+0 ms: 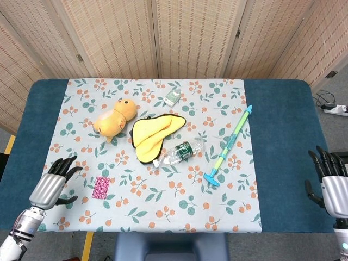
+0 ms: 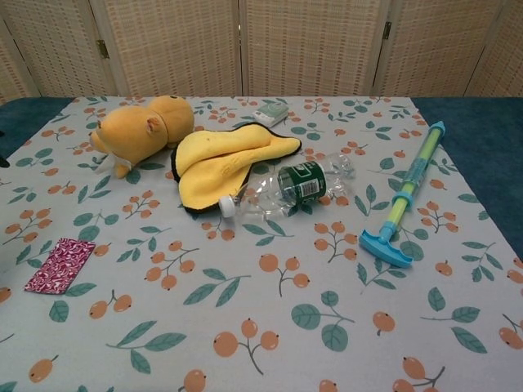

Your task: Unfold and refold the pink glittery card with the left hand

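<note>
At the lower left of the frame, the left hand (image 1: 53,181) hovers empty, fingers spread, near the folded pink glittery card (image 1: 101,187); seemingly approaching, it must next reach across and pinch an edge.

My two robot hands, silver and black

My left robot hand (image 1: 52,184) has a brushed silver palm shell, slim black fingers and a ribbed silver-and-black wrist with a pale forearm below; my right robot hand (image 1: 329,182) shows the same silver back, black fingers and black thumb.
</note>
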Robot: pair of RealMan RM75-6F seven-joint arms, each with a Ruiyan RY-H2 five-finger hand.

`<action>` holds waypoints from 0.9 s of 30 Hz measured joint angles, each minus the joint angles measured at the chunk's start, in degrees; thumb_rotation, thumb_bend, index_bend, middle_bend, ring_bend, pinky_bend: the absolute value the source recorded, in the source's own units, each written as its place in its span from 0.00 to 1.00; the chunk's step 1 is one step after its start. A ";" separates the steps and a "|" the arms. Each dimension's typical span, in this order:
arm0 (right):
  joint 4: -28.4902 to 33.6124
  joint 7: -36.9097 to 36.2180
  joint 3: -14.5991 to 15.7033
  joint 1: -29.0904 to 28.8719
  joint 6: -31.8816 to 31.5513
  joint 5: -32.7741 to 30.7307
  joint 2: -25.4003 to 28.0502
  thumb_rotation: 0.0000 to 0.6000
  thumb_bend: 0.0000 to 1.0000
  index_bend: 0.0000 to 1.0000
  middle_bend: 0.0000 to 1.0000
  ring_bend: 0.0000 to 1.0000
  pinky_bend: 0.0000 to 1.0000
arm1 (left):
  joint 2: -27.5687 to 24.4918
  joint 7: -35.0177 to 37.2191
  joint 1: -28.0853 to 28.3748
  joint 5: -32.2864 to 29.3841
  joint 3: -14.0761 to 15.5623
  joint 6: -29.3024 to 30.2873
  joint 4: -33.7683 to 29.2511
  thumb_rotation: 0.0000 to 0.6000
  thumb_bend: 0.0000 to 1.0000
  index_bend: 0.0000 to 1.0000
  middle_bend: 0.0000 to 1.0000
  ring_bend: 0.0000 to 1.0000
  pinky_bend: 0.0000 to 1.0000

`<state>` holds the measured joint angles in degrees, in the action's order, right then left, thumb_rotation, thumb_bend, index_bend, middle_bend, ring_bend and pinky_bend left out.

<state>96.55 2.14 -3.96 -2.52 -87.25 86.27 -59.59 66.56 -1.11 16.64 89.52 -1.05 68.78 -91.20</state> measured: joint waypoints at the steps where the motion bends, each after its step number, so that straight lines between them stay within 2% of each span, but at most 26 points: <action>1: -0.01 0.01 -0.03 -0.04 0.04 0.01 -0.02 1.00 0.52 0.00 0.00 0.00 0.00 | -0.05 0.98 0.63 0.09 0.26 -0.90 -0.04 0.96 0.22 0.30 0.01 0.00 0.00; 5: 0.06 0.13 -0.06 -0.27 0.59 -0.15 0.05 1.00 0.52 0.00 0.00 0.00 0.00 | 0.72 2.84 2.39 0.43 0.86 -3.04 1.00 0.75 0.21 0.35 0.00 0.00 0.00; 10: 0.13 0.05 -0.11 -0.57 1.19 -0.37 0.09 1.00 0.52 0.00 0.00 0.00 0.00 | 2.79 4.16 3.38 -0.27 1.07 -4.60 2.45 0.68 0.19 0.36 0.00 0.00 0.00; 17: 0.06 -0.12 -0.06 -0.76 1.70 -0.56 0.01 1.00 0.52 0.00 0.00 0.00 0.00 | 5.11 3.19 4.58 -2.85 1.43 -7.71 3.66 0.43 0.14 0.32 0.00 0.00 0.00; 21: 0.10 -0.14 -0.01 -0.81 1.76 -0.47 -0.04 1.00 0.52 0.00 0.00 0.00 0.00 | 6.05 3.36 5.25 -4.20 1.77 -9.83 3.90 0.38 0.14 0.32 0.00 0.00 0.00; 27: -0.11 -0.19 0.02 -0.89 2.09 -0.70 -0.31 1.00 0.52 0.00 0.00 0.00 0.00 | 8.41 3.02 5.40 -3.66 2.89 -9.80 6.05 0.37 0.14 0.33 0.00 0.00 0.00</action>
<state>96.44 1.95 -3.94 -3.41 -85.17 85.57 -59.90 74.97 1.91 22.04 85.86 1.84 58.98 -85.15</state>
